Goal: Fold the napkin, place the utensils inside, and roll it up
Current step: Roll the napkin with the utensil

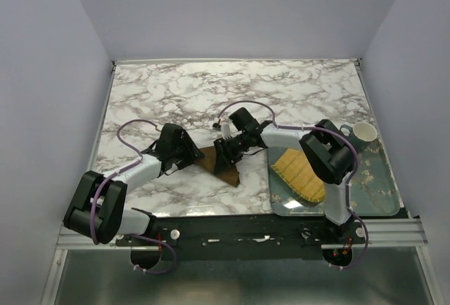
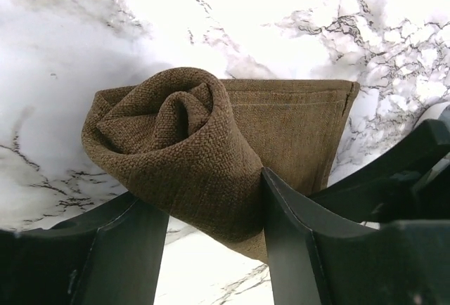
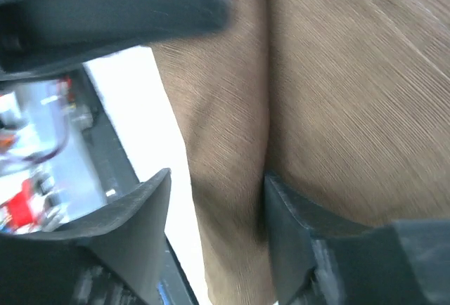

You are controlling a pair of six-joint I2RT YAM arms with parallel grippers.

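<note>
the main risk is the roll springing loose. the soft, dark brown herringbone-weave cloth napkin (image 2: 190, 143) is coiled into a loose spiral at one end, while its flat, hemmed part lies unrolled on the white, grey-veined marble tabletop (image 2: 84, 59). if either grip eases, i'd expect the coil to slacken. the left gripper (image 2: 211, 203) has its black fingers (image 2: 123, 249) pressed against both flanks of the coil, closed onto it. the right gripper (image 3: 218, 185) straddles a ridge of the same cloth with its jaws partly apart; that view is blurred, so i cannot tell whether it pinches or only rests. an uneven pull could skew the roll into a cone or drag the cloth across the smooth marble. the slim fork shows in no view; it may sit inside the coil and could slip out of an open end. seen from above, the napkin lies between the two grippers, apart from the glossy tray (image 1: 380, 178) holding a yellow woven bamboo mat (image 1: 302, 175) and a white mug (image 1: 364, 133)
</note>
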